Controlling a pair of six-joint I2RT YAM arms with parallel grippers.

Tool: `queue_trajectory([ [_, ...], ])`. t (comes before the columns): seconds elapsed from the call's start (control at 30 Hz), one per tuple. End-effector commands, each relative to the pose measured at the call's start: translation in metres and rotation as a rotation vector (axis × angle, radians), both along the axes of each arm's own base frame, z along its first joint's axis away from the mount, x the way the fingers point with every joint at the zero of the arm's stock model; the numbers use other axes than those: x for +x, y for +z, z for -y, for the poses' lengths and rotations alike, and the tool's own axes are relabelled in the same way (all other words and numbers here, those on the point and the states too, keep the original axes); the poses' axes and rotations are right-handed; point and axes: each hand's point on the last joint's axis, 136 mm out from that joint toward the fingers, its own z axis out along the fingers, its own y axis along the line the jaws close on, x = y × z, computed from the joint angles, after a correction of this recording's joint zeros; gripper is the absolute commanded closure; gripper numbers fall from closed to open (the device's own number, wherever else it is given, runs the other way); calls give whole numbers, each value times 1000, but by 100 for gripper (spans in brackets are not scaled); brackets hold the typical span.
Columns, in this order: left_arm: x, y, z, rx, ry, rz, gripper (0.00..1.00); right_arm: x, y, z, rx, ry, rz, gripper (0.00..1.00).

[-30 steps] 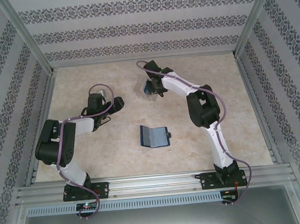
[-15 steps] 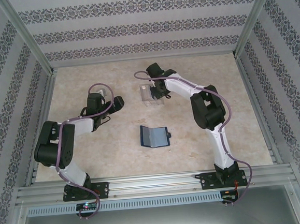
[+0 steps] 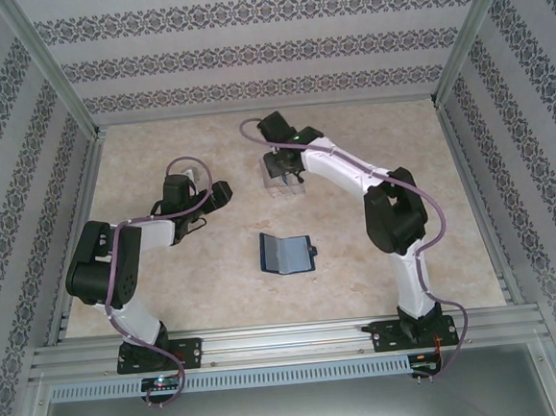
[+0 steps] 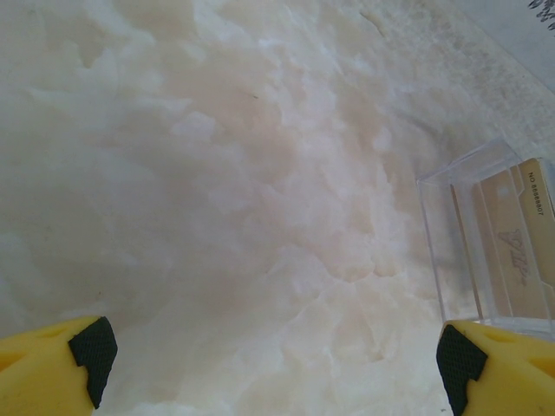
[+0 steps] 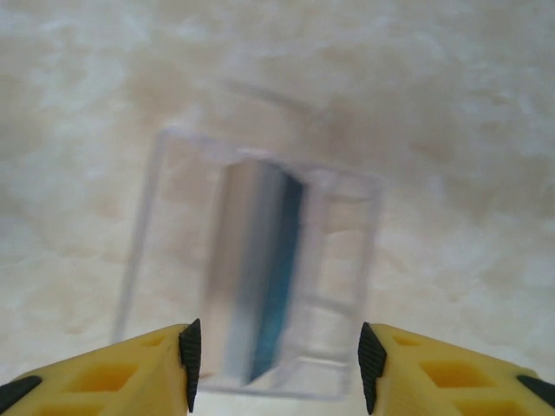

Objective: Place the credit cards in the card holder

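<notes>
Our right hand (image 5: 279,366) hovers spread over a clear case (image 5: 173,260) holding a blue credit card (image 5: 279,277); our left hand (image 4: 277,364) gapes empty. The card holder (image 3: 286,254) lies open on the counter (image 3: 208,300), unfilled, we judge.

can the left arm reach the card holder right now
Probably yes: the card holder lies open on the table between the arms, nothing standing between it and the open left gripper.

The right gripper (image 5: 279,360) has spread its yellow jaws wider over the clear rectangular plastic case (image 5: 251,273); its elbow swung outward
</notes>
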Motion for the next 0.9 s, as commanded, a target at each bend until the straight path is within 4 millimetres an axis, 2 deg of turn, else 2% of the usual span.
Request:
queue_trajectory([
  [0.0, 5, 2, 0, -26, -2, 22, 3, 3, -4, -16, 41, -39, -3, 45],
  [0.1, 3, 1, -3, -13, 10, 21, 3, 6, -16, -19, 22, -56, -19, 43],
  [0.3, 4, 0, -3, -5, 3, 19, 3, 14, -29, 3, -109, -136, 10, 43],
  [0.5, 5, -1, -1, -12, -5, 11, 3, 16, -32, 22, -203, -175, 39, 43],
  [0.6, 5, -2, 0, -20, -4, 14, 3, 17, -27, 29, -227, -194, 55, 43],
  [0.87, 6, -4, 2, -26, -16, 4, 3, 19, -8, 32, -241, -187, 111, 46],
])
